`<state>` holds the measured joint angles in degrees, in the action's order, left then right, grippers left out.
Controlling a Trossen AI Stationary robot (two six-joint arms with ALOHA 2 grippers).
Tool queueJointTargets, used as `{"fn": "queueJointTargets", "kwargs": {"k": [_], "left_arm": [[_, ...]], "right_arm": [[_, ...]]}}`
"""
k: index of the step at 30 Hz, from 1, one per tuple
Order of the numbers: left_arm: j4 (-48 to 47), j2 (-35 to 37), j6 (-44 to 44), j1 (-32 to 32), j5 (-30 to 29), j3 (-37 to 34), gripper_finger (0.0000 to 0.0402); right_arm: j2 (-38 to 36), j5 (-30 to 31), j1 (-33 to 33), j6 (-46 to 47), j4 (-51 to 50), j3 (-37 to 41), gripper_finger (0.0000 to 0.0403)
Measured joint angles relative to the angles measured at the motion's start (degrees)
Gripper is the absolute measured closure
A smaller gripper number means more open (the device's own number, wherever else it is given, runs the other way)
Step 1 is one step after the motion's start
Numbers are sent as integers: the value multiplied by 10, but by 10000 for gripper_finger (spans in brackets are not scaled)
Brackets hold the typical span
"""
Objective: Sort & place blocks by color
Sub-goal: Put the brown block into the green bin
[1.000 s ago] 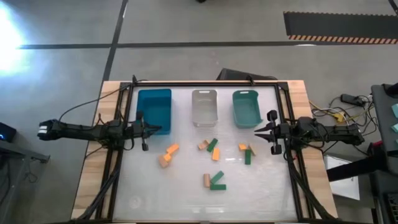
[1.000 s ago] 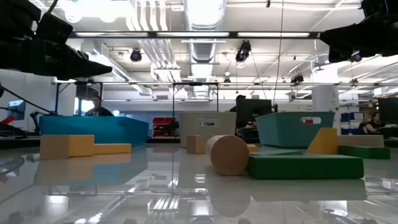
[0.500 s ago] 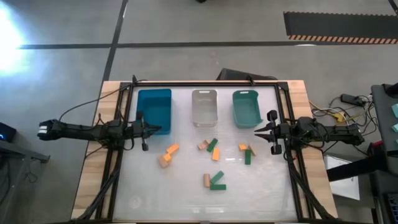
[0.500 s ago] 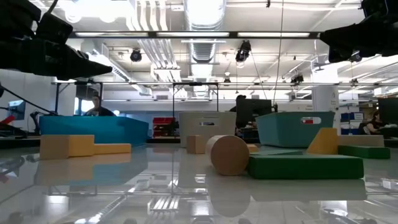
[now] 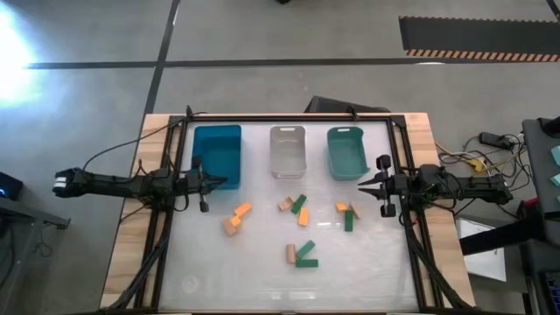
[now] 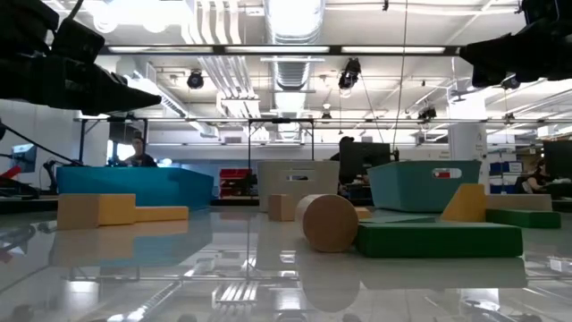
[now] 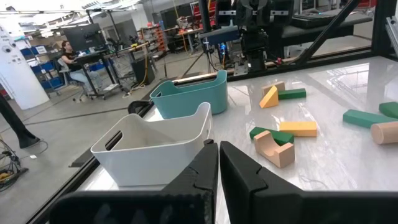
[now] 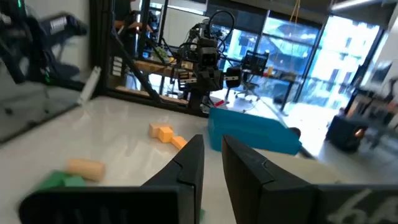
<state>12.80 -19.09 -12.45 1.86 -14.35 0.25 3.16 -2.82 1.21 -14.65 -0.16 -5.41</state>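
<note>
On the glossy white bench (image 5: 210, 271) we see the small wooden blocks (image 5: 297, 212) in orange, dark green and pale tan scattered in loose clusters across the middle, all outside the bins. Along the far edge stand a blue plastic bin (image 5: 216, 154), a white plastic bin (image 5: 287, 150) and a teal plastic bin (image 5: 346, 150). Left gripper (image 5: 208, 183) hangs by the blue bin, fingers pressed together, empty. Right gripper (image 5: 361, 186) hangs near the teal bin, fingers nearly together, empty.
</note>
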Motion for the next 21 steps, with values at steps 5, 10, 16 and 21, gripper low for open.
{"fn": "queueJointTargets", "kwargs": {"k": [5, 10, 16, 21], "left_arm": [[0, 0, 0, 0, 0, 0, 402], [0, 0, 0, 0, 0, 0, 402], [0, 0, 0, 0, 0, 0, 402], [2, 1, 0, 0, -9, 0, 402]], "right_arm": [[0, -1, 0, -32, 0, 0, 353], [0, -1, 0, 0, 0, 0, 353], [0, -1, 0, 125, 7, 0, 353], [0, -2, 0, 243, 6, 0, 353]]}}
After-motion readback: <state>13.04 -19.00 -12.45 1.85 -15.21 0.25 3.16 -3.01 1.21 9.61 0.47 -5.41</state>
